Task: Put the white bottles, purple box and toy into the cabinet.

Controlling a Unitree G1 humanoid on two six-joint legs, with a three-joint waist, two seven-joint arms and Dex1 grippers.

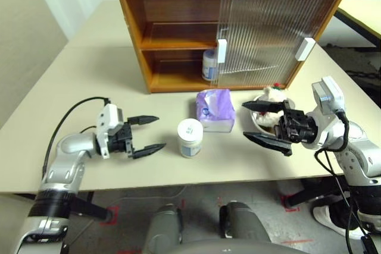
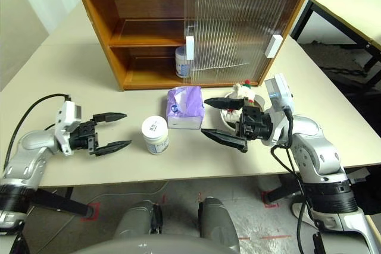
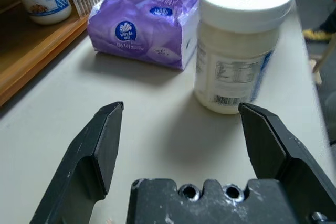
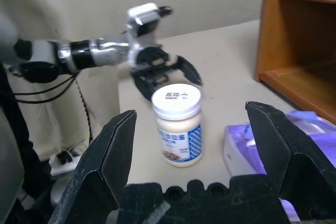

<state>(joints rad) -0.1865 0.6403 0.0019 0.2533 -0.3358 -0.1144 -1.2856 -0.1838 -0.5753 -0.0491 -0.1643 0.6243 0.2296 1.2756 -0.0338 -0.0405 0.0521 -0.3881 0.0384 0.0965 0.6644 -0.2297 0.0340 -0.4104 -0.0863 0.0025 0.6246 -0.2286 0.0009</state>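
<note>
one white jar (image 1: 190, 137) stands mid-table between both wide-open, empty grippers, left (image 1: 147, 134) at nine o'clock, right (image 1: 262, 123) at three, seemingly ready for pickup.

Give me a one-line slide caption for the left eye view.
Both end effectors, left and right, open over the table; one jar, tissue pack and toy outside the cabinet.

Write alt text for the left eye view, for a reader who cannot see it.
Two open grippers, left and right, flank a white bottle and purple box on a table. Behind stands a cabinet, its left side open, with a second bottle on its lower shelf. The toy sits behind the right gripper.
</note>
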